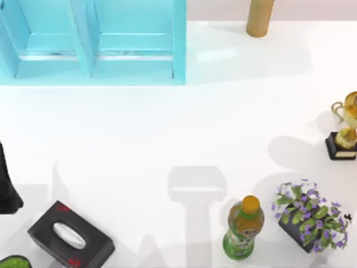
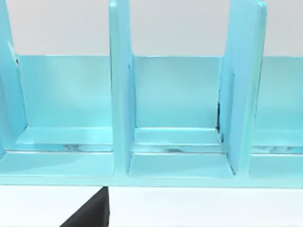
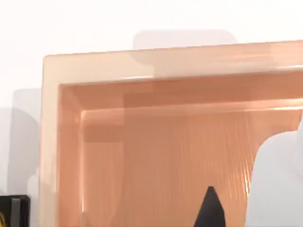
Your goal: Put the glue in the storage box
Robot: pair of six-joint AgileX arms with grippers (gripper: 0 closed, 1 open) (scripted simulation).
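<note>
Orange box (image 3: 49, 142) lies under right hand (image 3: 210, 212) — opening and hold cannot tell. Left hand (image 2: 90, 215) faces blue rack (image 2: 120, 94) — likewise cannot tell.

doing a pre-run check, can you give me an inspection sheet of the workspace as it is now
surface: white table, glossy, with shadows on it.
job's things: tan storage box, open; the white rounded shape over it may be the glue, cannot tell.
clutter: blue shelf, wooden cylinder, trophy, purple flower pot, green bottle with orange cap, black tissue box, green item at the front left corner.
grippers: left arm at the table's left edge, its camera facing the blue shelf; right claw above the storage box's inside.
cables: nothing seen.
surroundings: nothing seen.
</note>
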